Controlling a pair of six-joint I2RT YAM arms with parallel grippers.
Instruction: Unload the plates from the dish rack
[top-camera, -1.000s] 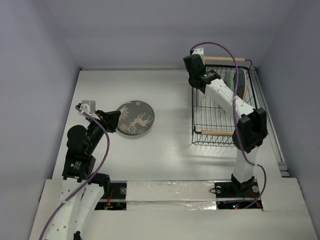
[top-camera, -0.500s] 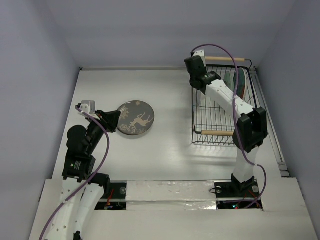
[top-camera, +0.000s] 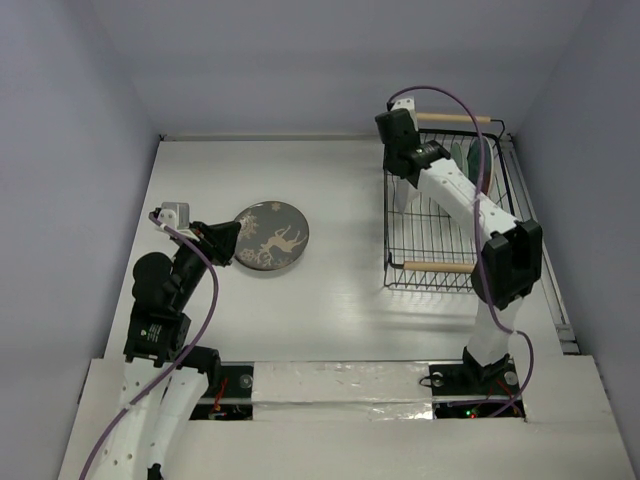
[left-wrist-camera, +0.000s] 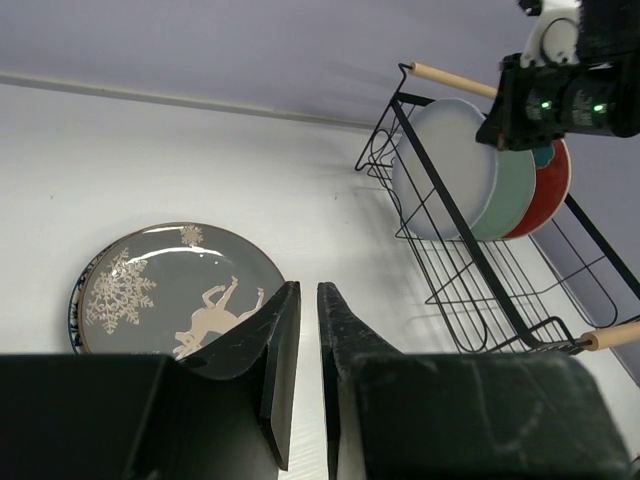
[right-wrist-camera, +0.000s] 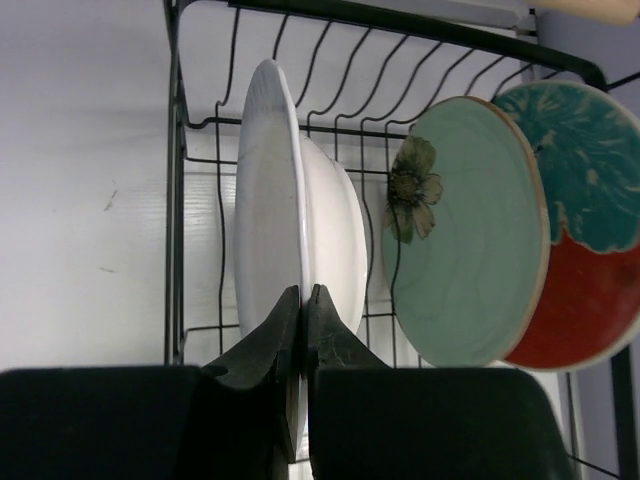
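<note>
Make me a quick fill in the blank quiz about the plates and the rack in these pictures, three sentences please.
1. In the rack, the plates standing on edge number ___.
2. The grey plate lying flat on the table shows a leaping ___ and snowflakes.
3. The right gripper is shut on the rim of a plate whose colour is ___.
Missing words: three; deer; white.
</note>
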